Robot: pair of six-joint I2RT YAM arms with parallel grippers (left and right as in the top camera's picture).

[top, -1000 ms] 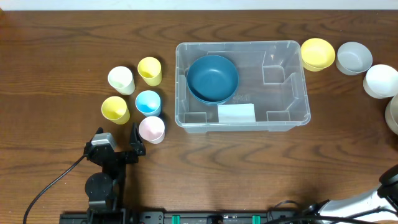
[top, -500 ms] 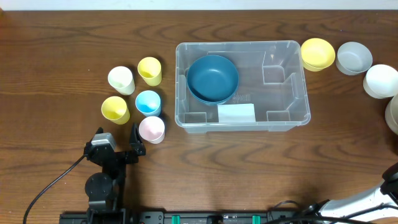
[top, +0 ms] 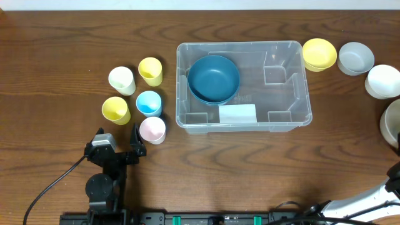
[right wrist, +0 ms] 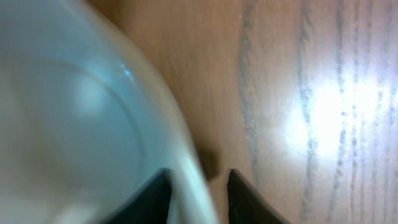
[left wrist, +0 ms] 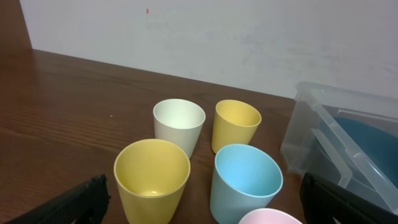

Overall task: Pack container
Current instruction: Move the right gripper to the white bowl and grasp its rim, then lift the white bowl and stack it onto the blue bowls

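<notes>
The clear container (top: pixel 278 94) stands mid-table with a dark blue bowl (top: pixel 214 79) in its left half; its corner (left wrist: pixel 311 124) shows in the left wrist view. My right gripper (right wrist: pixel 199 196) is closing on the rim of a pale bowl (right wrist: pixel 74 124), one finger inside and one outside. That pale bowl (top: pixel 392 122) is cut off by the table's right edge overhead. My left gripper (top: pixel 117 139) stands open at the front left, just short of a yellow cup (left wrist: pixel 151 180), a light blue cup (left wrist: pixel 245 183) and a pink cup (left wrist: pixel 270 218).
A white cup (top: pixel 121 80) and a second yellow cup (top: pixel 150 70) stand behind the near cups. Right of the container are a yellow bowl (top: pixel 319 54), a grey bowl (top: pixel 355 57) and a white bowl (top: pixel 382 81).
The right jaws are closing onto the pale bowl's rim. That bowl has shifted left, further into the overhead view. The left arm has not moved.
</notes>
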